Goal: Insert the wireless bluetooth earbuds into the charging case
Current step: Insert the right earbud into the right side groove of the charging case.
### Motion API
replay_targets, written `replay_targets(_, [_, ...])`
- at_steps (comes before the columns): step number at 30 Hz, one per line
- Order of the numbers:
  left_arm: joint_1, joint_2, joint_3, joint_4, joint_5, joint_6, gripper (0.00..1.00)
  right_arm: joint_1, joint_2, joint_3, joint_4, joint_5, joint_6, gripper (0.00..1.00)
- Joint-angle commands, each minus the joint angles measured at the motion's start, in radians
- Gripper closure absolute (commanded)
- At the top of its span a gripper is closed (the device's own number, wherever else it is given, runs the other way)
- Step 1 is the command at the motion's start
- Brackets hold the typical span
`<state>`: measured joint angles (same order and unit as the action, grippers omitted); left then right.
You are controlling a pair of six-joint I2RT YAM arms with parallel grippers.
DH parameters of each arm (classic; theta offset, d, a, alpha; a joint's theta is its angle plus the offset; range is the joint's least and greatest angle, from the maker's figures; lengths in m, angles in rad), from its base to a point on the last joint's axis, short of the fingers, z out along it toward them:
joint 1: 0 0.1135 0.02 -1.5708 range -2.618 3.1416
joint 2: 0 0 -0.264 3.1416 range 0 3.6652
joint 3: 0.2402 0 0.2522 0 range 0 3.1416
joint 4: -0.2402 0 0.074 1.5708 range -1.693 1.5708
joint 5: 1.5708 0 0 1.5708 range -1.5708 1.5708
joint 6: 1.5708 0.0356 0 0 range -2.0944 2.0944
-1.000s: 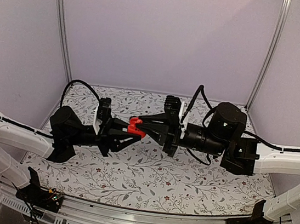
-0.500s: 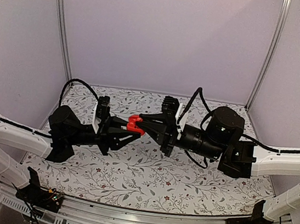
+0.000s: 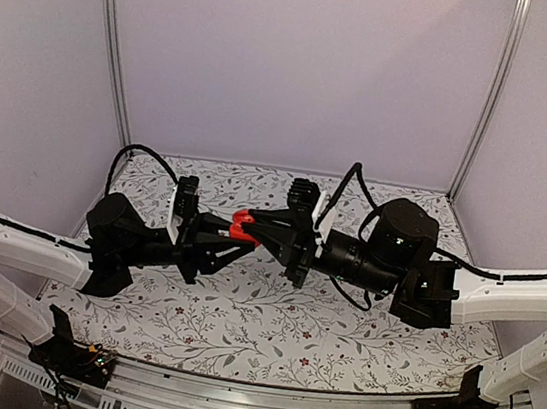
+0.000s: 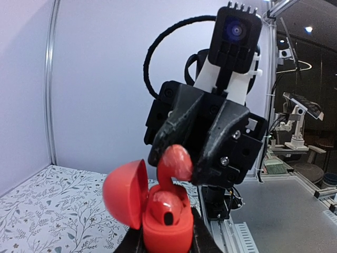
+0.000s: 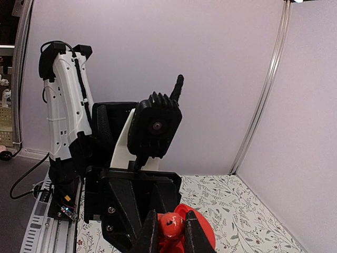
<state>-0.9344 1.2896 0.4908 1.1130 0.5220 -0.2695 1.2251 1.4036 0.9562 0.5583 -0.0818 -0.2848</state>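
Note:
The red charging case [image 4: 169,231] is held above the table with my left gripper [image 4: 166,238] shut on its base. Its lid [image 4: 124,192] stands open toward the back. One red earbud [image 4: 163,206] sits in a socket of the case. My right gripper [image 5: 172,230] is shut on a second earbud [image 5: 172,225], which hangs just over the case with its stem [image 4: 167,176] reaching down into the other socket. In the top view the two grippers meet tip to tip at the red case [image 3: 242,225], above the middle of the table.
A floral-patterned cover [image 3: 269,315] lies over the table. Lilac walls with metal corner posts [image 3: 115,53] close in the back and sides. A metal rail [image 3: 257,404] runs along the near edge between the arm bases.
Both grippers have drifted slightly left together. The case and the held earbud stay together, and neither grip has changed.

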Motion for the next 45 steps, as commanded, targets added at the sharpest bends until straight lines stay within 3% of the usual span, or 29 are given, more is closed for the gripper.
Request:
replay_targets(1, [0.009, -0.036, -0.008, 0.004, -0.023, 0.020, 1.00, 0.010, -0.011, -0.016, -0.008, 0.036, 0.003, 0.91])
replay_targets(15, [0.018, -0.043, 0.004, -0.024, -0.029, 0.028, 1.00, 0.010, -0.046, -0.039, -0.020, 0.045, -0.011, 0.88])
replay_targets(45, [0.019, -0.047, 0.005, -0.038, -0.076, 0.036, 1.00, 0.013, 0.047, 0.018, 0.112, 0.118, 0.060, 0.92])
